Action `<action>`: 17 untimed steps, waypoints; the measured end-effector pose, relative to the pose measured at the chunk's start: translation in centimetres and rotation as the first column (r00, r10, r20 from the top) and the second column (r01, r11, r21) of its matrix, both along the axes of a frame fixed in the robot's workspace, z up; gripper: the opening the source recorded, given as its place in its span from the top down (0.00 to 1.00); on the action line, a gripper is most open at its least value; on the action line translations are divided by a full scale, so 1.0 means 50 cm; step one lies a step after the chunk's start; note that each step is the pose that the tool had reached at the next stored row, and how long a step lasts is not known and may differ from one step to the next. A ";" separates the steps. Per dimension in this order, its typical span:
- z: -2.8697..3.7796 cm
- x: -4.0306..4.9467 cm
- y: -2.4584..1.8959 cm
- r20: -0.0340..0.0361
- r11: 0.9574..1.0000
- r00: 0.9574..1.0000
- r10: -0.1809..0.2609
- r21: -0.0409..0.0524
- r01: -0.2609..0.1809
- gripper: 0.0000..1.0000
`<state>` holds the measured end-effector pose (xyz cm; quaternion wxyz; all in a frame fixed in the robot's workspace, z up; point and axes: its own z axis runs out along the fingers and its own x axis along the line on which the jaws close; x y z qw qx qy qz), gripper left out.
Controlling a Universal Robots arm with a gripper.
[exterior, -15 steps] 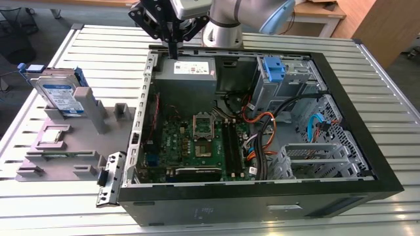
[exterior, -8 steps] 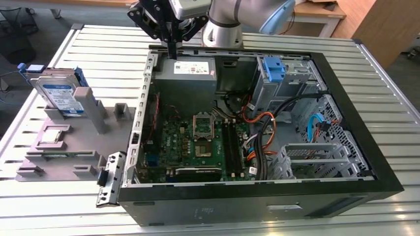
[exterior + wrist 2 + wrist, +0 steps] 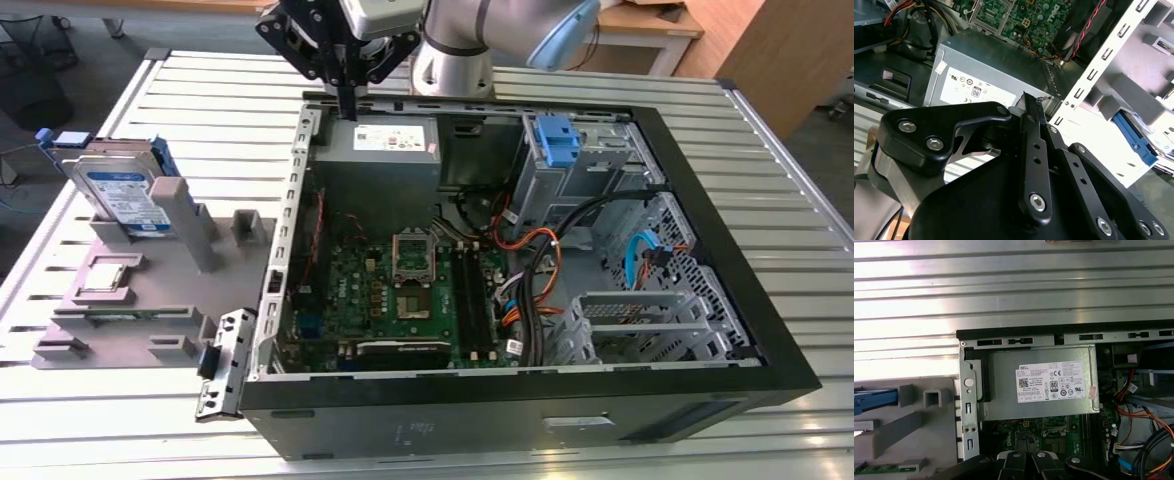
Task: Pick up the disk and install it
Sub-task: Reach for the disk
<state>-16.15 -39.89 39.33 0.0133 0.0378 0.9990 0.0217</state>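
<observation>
1. Over the far edge of the open computer case (image 3: 787, 330), as the exterior view shows it, the gripper (image 3: 346, 115) hangs just above the grey power supply (image 3: 394, 140), fingers pressed together and holding nothing.
2. The disk (image 3: 127, 195) stands tilted on edge in a grey fixture (image 3: 134, 300) on the slatted worktop (image 3: 200, 90), at the exterior view's left, outside the case and well apart from the gripper.
3. A blue bracket (image 3: 554, 135) sits inside the case.

The slatted metal table (image 3: 107, 435) bears 2 things: a computer case (image 3: 534, 420) (lid off) and a grey fixture (image 3: 160, 295).
</observation>
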 end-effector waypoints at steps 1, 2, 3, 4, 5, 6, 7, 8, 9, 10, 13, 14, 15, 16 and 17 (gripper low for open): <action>0.000 -0.001 0.0000 0.000 1.000 1.000 0.000 0.000 0.000 0.89; 0.000 -0.001 0.0000 0.000 1.000 1.000 0.000 0.000 0.000 0.89; 0.000 -0.001 0.0000 0.000 1.000 1.000 0.000 0.000 0.000 0.89; 0.000 -0.001 0.0000 0.000 1.000 1.000 0.000 0.000 0.000 0.89; 0.000 -0.002 0.0000 0.000 1.000 1.000 0.000 0.000 0.000 0.89; 0.000 -0.002 0.0000 0.000 1.000 1.000 0.000 0.000 0.000 0.89; 0.000 -0.002 0.0000 0.000 1.000 1.000 0.000 0.000 0.000 0.89; 0.000 -0.003 0.0000 0.000 1.000 1.000 0.000 0.000 0.000 0.89; 0.000 -0.003 0.0000 0.000 1.000 1.000 0.000 0.000 0.000 0.89; 0.000 -0.004 0.0000 0.000 1.000 1.000 0.000 0.000 0.000 0.89; 0.000 -0.005 0.0000 0.000 1.000 1.000 0.000 0.000 0.000 0.89; 0.000 -0.006 0.0000 0.000 1.000 1.000 0.000 0.000 0.000 0.89; 0.000 -0.006 0.0000 0.000 1.000 1.000 0.000 0.000 0.000 0.89; 0.000 -0.007 0.0000 0.000 1.000 1.000 0.000 0.000 0.000 0.89; 0.000 -0.008 0.0000 0.000 1.000 1.000 0.000 0.000 0.000 0.89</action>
